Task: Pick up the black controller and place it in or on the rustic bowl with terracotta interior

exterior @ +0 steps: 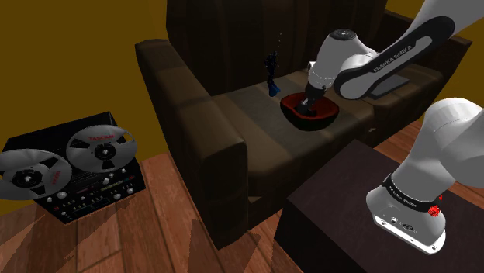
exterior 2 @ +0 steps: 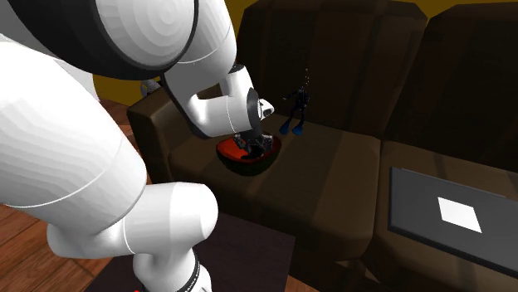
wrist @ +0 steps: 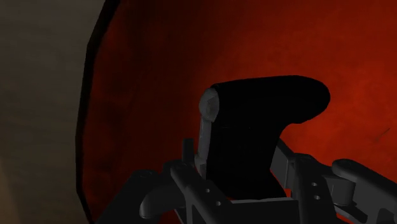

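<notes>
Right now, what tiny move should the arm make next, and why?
Probably open the black two-finger gripper: it clasps the black controller just over the dark-rimmed bowl with the red interior, so releasing should drop it inside.

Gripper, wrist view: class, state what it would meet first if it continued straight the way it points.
Probably the red inside of the bowl. The black controller clasped in the gripper would touch it first, though the gap is unclear.
</notes>
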